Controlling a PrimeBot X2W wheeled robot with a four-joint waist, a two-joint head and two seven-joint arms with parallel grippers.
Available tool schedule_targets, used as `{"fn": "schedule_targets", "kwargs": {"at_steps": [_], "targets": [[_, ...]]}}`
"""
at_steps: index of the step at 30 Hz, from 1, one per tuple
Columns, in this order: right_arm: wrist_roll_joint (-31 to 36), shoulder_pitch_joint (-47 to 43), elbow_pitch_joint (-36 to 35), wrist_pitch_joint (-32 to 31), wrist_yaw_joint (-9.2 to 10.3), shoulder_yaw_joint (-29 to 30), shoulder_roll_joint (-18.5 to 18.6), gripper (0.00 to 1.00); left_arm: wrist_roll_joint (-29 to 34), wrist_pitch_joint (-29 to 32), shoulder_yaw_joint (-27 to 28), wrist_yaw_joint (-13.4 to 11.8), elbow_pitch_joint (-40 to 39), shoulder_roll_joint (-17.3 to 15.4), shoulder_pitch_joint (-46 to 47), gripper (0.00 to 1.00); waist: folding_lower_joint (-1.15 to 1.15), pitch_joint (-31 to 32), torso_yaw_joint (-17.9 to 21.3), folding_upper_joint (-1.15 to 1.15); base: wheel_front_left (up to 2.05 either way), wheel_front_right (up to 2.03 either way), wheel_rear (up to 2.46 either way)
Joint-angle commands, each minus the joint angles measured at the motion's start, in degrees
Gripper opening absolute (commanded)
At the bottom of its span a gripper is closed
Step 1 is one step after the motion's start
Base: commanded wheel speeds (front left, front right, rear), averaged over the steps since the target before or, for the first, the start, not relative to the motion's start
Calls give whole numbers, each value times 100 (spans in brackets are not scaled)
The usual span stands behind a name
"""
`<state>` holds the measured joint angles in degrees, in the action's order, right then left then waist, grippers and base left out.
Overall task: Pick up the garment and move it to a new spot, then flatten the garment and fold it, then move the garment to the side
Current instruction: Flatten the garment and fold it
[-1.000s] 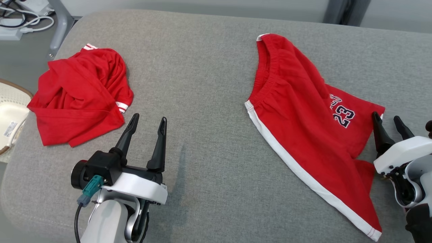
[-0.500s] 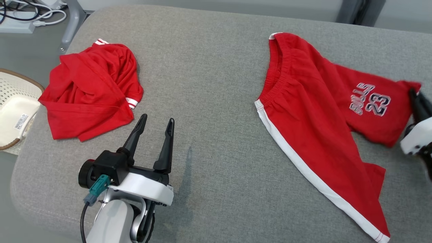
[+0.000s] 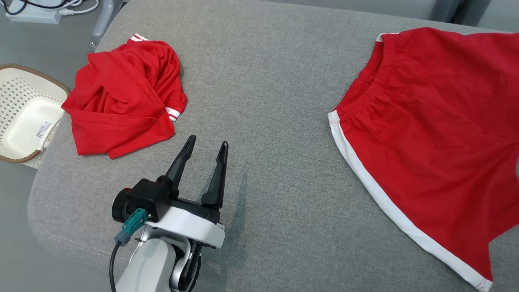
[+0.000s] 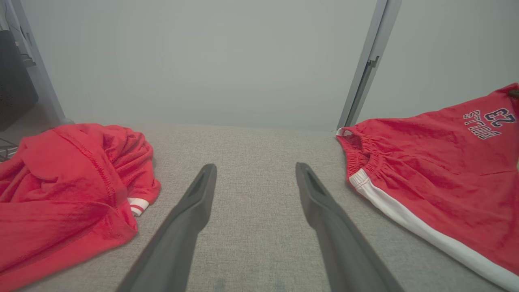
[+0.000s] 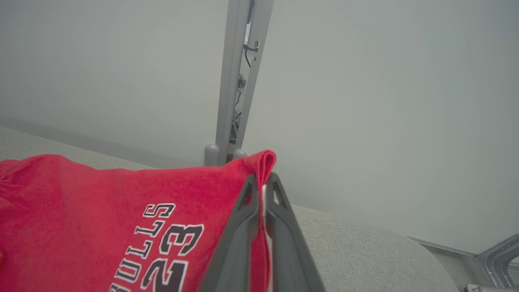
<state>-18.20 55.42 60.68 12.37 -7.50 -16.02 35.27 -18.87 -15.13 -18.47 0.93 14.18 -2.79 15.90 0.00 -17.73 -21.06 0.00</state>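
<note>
Garment (image 5: 81, 194) lifted by right end effector (image 5: 262, 183); "BULLS 23".

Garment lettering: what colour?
Black with a white outline: lettering on the red garment; clearest in the right wrist view.

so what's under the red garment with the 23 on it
The grey padded surface shows around the garment, which lies on it. Its printed corner is lifted, pinched in the right end effector. Anything beneath the cloth is covered.
</note>
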Motion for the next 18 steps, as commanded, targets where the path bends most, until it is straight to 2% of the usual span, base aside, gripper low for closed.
{"fn": "schedule_targets", "kwargs": {"at_steps": [1,2,7,11,15,18], "targets": [[86,65,69,51,2,4,24,8,-38,-3,0,-34,-18,-21,124,100,0,-31,-20,0,0,0,0],[151,123,198,37,2,22,18,100,-40,-3,-19,-45,-23,-20,128,100,0,-46,-22,0,0,0,0],[412,307,657,65,2,97,-237,100,-45,-3,20,-93,30,-21,127,100,0,-37,130,0,0,0,0],[357,119,726,191,2,145,-555,100,-53,-3,108,-60,63,-22,160,100,0,96,390,0,0,0,0],[182,-234,413,280,2,151,-894,100,-40,-3,214,-13,113,-23,156,100,0,306,744,0,0,0,0],[-86,-678,-190,287,2,188,-1114,100,-72,-3,318,9,163,-21,123,100,0,496,1023,0,0,0,0]]}}
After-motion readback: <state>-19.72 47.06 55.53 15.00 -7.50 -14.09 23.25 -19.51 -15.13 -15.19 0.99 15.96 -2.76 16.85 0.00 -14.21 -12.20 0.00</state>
